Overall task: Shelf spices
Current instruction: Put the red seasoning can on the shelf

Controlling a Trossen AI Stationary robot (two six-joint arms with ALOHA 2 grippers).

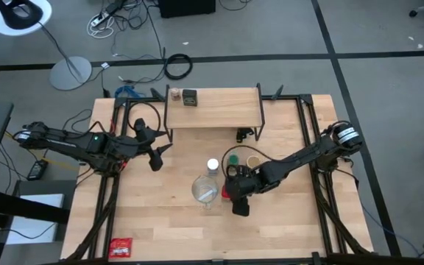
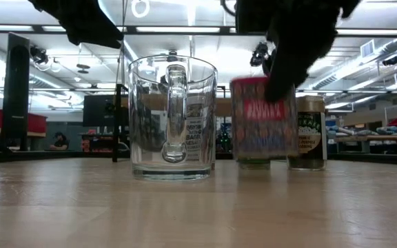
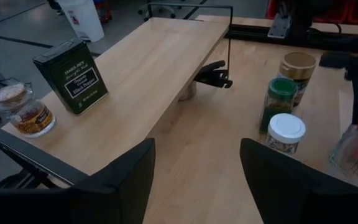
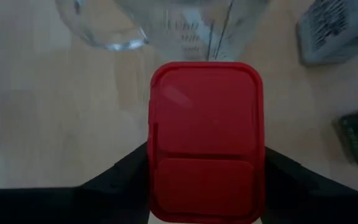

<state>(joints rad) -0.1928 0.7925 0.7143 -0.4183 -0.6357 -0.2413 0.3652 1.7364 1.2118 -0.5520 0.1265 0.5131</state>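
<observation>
My right gripper (image 1: 234, 193) is shut on the red tin (image 4: 207, 143), right beside the clear glass mug (image 1: 205, 190). The white-lidded jar (image 1: 212, 165), green-lidded jar (image 1: 234, 158) and tan-lidded jar (image 1: 253, 162) stand on the table in front of the shelf (image 1: 219, 114). On the shelf's plank, at its left end, stand the dark green tin (image 3: 73, 74) and the tiny brownish jar (image 3: 27, 112). My left gripper (image 1: 158, 156) hovers open to the left of the jars, with nothing between its fingers. My right gripper pinches the red tin between its two fingers (image 4: 126, 171), on two opposite side walls (image 4: 153, 163) just below the lid. The fingers slant down at it from above and from the table's right. The tin (image 2: 262, 120) stands upright; its base seems slightly off the table.
A flat red packet (image 1: 121, 247) lies near the table's front left corner. A black clamp (image 3: 215, 74) sits under the shelf's right end. The shelf plank's middle and right part is bare. Black frame rails (image 1: 311, 118) run along both table sides.
</observation>
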